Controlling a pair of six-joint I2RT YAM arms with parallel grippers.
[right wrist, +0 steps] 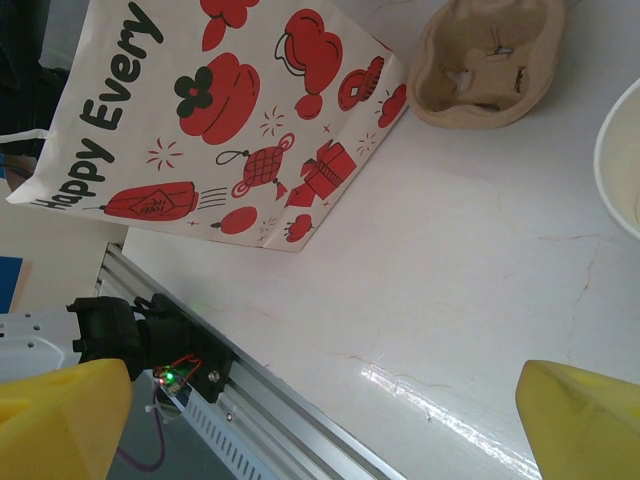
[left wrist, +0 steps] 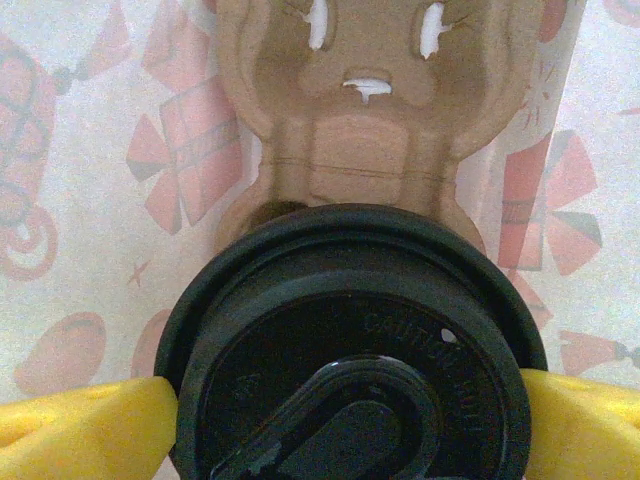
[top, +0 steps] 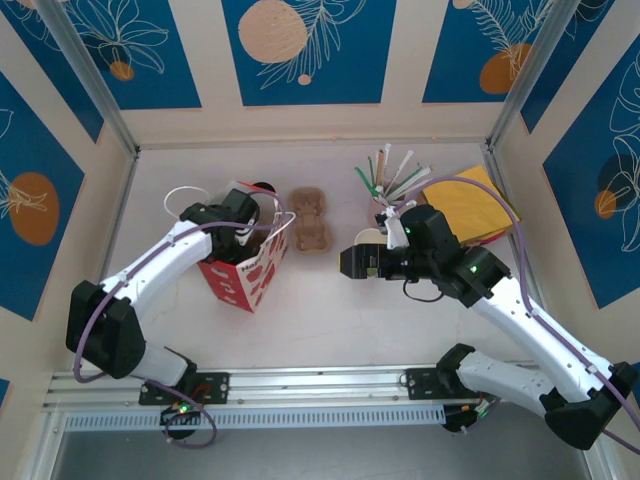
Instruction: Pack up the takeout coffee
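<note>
Black-lidded coffee cup (left wrist: pixel 350 330), low in the frame, is gripped by the left gripper (left wrist: pixel 348 405) inside the bag (left wrist: pixel 90 180); right gripper (right wrist: pixel 320 390) gapes open above the counter (right wrist: pixel 450 260).

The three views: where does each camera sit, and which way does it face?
Top external: above, behind the bases, facing down on the table; left arm, right arm.
Left wrist: in the gift bag, facing down on the takeout coffee; left gripper around it.
Right wrist: high over the table, facing the bag's print; right gripper open.
Shared: top and right wrist see bag and carrier.
</note>
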